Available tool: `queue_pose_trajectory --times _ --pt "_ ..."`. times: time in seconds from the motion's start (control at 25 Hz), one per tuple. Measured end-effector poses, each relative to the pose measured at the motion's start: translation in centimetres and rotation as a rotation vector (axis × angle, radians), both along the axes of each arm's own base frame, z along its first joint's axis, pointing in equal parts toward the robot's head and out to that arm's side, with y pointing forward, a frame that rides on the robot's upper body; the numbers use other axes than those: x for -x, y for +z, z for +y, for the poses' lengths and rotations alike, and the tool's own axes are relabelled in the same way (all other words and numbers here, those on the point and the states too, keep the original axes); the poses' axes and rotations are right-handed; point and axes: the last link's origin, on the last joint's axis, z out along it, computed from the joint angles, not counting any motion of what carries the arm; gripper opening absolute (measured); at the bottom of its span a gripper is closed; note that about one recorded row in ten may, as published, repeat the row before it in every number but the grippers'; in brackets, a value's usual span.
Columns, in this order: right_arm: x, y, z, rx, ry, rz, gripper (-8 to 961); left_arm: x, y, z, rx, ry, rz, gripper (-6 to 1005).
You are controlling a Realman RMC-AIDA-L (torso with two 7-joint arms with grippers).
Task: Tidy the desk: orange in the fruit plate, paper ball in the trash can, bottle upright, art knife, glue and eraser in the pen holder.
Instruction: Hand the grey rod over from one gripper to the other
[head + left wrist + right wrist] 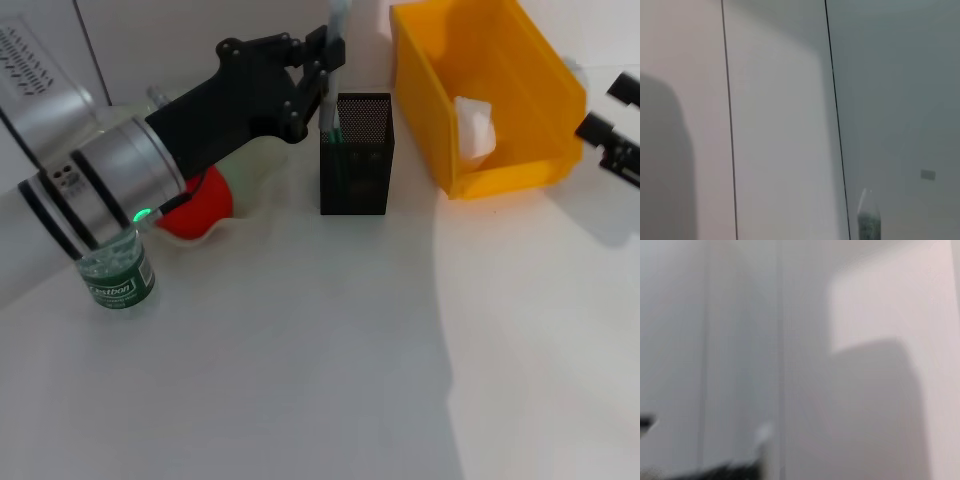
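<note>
Our left claw (325, 85) pinches a pale stick above the pen holder (356, 155); our arm hides part of the orange (200, 205).

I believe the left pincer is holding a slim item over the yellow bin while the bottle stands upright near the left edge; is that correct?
Not quite. In the head view the left pincer holds the slim item over the black mesh pen holder, not the yellow bin, which sits further right with the paper ball inside. The bottle does stand upright near the left edge.
</note>
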Motion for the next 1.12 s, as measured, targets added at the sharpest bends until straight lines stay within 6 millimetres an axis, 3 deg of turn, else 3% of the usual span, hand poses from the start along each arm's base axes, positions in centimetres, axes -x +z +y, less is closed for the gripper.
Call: queue_pose_trajectory --times 0.24,0.4,0.52,0.72,1.12 --pt "1.6 -0.2 0.6 -0.076 0.048 0.069 702 2.8 0.6 -2.6 0.020 -0.006 -0.020 123" --pt "2.3 -0.9 0.4 0.001 0.111 0.009 702 3.7 2.8 -3.6 -0.008 -0.002 -0.130 121" --pt "3.0 -2.0 0.1 0.067 0.173 -0.031 702 3.7 3.2 -3.7 -0.010 -0.006 -0.157 119" --pt "4.4 -4.5 0.3 0.166 0.237 -0.091 702 3.1 2.4 -3.9 0.028 -0.036 -0.133 117" --pt "5.4 -6.0 1.6 0.232 0.240 -0.106 703 1.9 0.5 -4.5 0.152 -0.101 -0.056 117"
